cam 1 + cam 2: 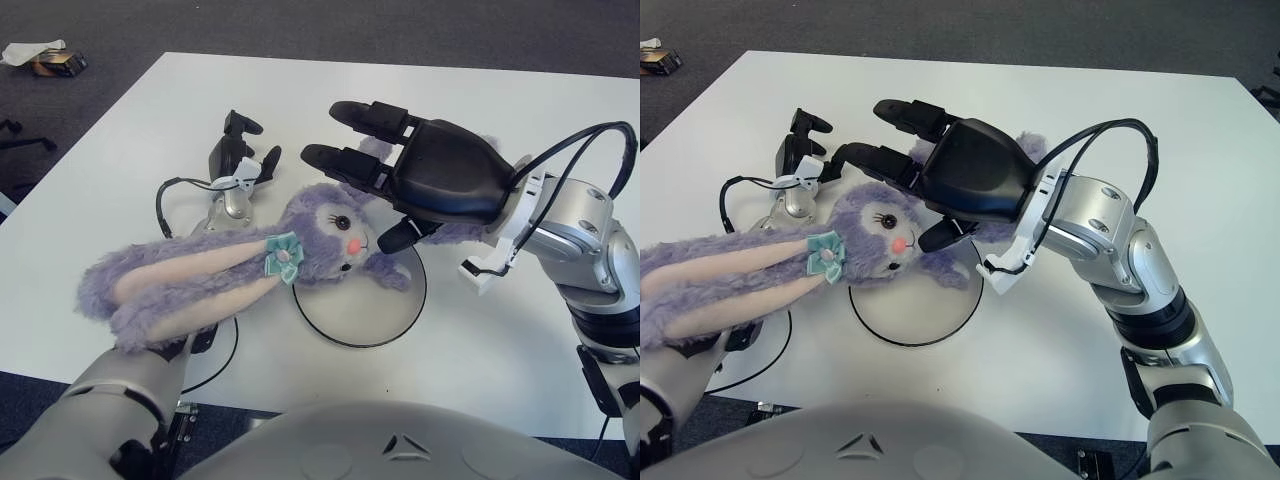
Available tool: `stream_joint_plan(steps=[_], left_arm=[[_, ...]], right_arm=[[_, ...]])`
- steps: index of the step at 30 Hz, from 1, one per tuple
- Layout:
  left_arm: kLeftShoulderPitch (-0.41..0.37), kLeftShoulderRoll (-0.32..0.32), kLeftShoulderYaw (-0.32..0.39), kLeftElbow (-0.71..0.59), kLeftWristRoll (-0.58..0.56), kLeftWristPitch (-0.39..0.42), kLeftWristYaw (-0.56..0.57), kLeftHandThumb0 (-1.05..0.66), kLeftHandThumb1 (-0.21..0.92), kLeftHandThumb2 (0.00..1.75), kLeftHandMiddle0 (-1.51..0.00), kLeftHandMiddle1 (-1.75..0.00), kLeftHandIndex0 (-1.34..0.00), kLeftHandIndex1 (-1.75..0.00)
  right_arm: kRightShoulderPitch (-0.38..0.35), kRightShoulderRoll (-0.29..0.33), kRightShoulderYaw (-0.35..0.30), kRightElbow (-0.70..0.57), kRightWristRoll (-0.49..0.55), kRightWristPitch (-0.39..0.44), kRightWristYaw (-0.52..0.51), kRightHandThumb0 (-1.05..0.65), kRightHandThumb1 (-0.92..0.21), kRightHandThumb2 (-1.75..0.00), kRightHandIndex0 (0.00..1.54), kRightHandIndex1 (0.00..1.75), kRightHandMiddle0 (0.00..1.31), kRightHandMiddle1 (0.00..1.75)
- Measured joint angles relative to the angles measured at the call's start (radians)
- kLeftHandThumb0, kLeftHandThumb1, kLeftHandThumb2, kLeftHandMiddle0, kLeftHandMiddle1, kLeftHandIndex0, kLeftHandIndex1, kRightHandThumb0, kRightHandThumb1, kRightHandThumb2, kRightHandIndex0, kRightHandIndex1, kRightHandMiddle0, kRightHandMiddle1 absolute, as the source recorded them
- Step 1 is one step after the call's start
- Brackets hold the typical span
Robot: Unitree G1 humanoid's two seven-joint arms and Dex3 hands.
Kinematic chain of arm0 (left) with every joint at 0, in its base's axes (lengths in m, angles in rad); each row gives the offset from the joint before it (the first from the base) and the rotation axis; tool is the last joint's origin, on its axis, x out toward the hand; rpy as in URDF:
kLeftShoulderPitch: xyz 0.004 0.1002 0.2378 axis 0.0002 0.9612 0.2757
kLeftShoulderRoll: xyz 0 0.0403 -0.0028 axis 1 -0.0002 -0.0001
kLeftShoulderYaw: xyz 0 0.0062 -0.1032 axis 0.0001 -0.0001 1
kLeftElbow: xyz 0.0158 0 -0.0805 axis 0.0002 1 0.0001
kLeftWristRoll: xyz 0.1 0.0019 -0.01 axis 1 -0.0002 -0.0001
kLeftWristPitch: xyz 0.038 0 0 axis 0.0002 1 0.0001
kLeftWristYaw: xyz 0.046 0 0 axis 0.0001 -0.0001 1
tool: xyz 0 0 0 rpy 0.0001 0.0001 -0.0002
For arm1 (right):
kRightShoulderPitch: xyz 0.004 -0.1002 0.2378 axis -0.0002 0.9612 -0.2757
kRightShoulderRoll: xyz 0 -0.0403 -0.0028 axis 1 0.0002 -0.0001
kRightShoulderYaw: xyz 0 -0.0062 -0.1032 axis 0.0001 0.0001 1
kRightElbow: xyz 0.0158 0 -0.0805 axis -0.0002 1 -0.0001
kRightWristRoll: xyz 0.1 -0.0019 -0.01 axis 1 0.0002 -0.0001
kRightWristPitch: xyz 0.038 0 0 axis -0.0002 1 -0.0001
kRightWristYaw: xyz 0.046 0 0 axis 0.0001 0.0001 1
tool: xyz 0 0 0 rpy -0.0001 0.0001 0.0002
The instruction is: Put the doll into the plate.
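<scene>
A purple plush rabbit doll (335, 235) with long pink-lined ears and a teal bow lies on the white table. Its head rests over the left rim of the round white plate (362, 318), its ears trail left across my left forearm, and its body runs up-right under my right hand. My black right hand (350, 185) hovers over the doll's body with fingers spread and the thumb beside its face. My left hand (245, 145) is up-left of the doll's head, apart from it, fingers relaxed and holding nothing.
A black cable (165, 195) loops off my left wrist onto the table. The table's left edge runs diagonally toward dark carpet, where a small box and some paper (45, 60) lie. Bare tabletop extends right of and behind the plate.
</scene>
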State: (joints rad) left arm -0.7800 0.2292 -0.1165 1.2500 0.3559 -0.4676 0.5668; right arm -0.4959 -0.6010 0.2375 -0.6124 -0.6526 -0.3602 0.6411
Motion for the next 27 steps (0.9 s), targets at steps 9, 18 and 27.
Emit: stream_joint_plan(steps=[9,18,27], left_arm=[[0.0,0.0,0.03,-0.005,-0.036,0.004,-0.042,0.0,0.58,0.98,-0.51,-1.62,-0.18,-1.75],[0.0,0.015,0.08,-0.012,-0.1,0.004,-0.119,-0.01,0.54,1.04,-0.53,-1.65,-0.2,-1.75],[-0.001,0.013,0.104,-0.015,-0.134,-0.006,-0.168,-0.01,0.52,1.06,-0.54,-1.64,-0.22,-1.75]], right_arm=[[0.0,0.002,0.0,0.0,0.0,0.0,0.001,-0.96,-0.92,-0.97,0.0,0.0,0.0,0.02],[0.0,0.005,-0.004,0.005,-0.001,0.008,0.005,-0.91,-0.9,-0.92,0.05,0.06,0.0,0.2],[0.009,-0.039,-0.271,0.161,0.004,0.224,-0.071,-0.72,-0.86,-0.64,0.03,0.63,0.0,0.87]])
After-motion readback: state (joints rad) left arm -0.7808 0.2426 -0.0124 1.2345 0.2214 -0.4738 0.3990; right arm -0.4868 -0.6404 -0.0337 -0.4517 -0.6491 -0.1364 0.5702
